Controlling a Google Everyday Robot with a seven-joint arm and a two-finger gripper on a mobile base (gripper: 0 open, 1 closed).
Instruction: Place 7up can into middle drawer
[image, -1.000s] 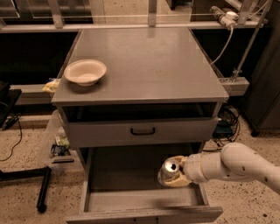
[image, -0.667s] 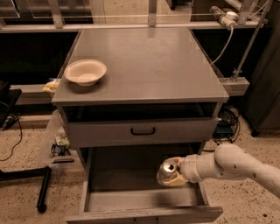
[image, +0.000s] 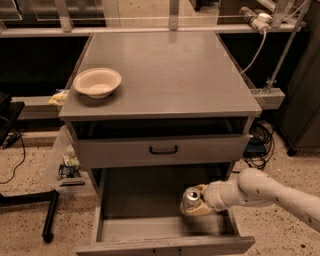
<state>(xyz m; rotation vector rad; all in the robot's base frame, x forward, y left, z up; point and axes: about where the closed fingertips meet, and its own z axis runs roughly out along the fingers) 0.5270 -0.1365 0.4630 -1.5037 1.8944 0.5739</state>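
Observation:
The 7up can (image: 191, 198), silver with a shiny top, is held by my gripper (image: 198, 202) over the right part of the open middle drawer (image: 135, 197). The can sits low inside the drawer, close above its flat grey floor; I cannot tell whether it touches the floor. My white arm (image: 270, 192) reaches in from the right over the drawer's right wall. The gripper is shut on the can.
A cream bowl (image: 97, 82) stands on the cabinet top (image: 175, 75) at the left. Above the open drawer is a shut drawer front with a black handle (image: 163, 149). Cables (image: 257, 142) lie at the right, a clear bin (image: 65, 162) at the left.
The gripper with the can has shifted slightly left and lower into the drawer. The drawer, bowl and cabinet have not moved.

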